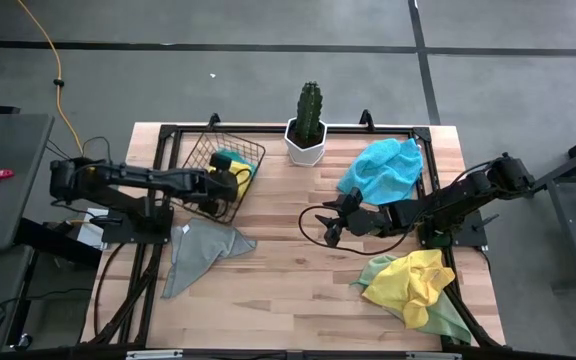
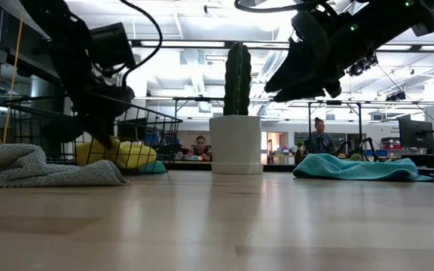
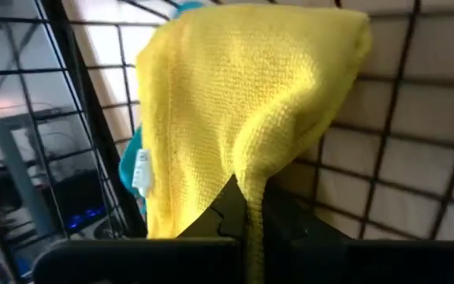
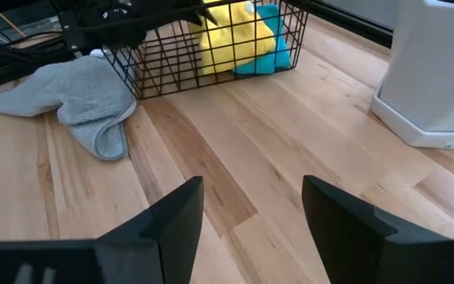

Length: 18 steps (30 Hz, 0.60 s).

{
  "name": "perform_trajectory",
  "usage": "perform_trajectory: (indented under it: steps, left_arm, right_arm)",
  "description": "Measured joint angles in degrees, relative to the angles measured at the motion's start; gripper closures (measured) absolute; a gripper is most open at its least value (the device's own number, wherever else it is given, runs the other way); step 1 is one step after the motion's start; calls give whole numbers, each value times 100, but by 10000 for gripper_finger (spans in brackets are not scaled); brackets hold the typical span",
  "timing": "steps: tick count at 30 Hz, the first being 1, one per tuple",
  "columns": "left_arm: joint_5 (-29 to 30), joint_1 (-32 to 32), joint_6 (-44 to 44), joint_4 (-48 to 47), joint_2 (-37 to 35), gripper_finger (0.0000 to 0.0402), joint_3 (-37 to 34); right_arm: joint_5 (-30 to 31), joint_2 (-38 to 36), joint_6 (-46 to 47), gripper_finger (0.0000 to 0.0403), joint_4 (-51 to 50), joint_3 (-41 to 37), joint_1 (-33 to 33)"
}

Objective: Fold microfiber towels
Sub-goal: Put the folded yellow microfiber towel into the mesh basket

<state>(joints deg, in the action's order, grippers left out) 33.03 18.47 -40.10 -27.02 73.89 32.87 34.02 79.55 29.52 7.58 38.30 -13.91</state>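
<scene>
The left arm reaches from the table's left edge toward the middle, sloping steeply down into the basket. The left gripper point(image 1: 230, 180) has its fingers point(image 3: 235, 209) pressed together, with yellow cloth pinched between them. The right arm stretches from the right edge toward the centre, raised above the table. The right gripper point(image 4: 252, 207) hangs with its jaws partly open, holding nothing.
</scene>
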Motion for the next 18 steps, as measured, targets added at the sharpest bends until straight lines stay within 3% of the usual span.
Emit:
perform_trajectory:
  steps: [6, 10, 15, 18]
  left_arm:
    - [324, -111, -411, -118, 4, 401, 303]
    - [226, -108, -444, -889, 2, 401, 868]
    - [-809, -61, 118, -2524, -3, 401, 1522]
    - [-1427, 10, 419, -2944, -1, 401, 1556]
  right_arm:
    - [9, 0, 0, 194, 17, 0, 2]
    - [26, 0, -4, 194, 15, 0, 3]
    - [26, 0, -136, 194, 17, 0, 4]
    - [26, 0, -135, 194, 17, 0, 4]
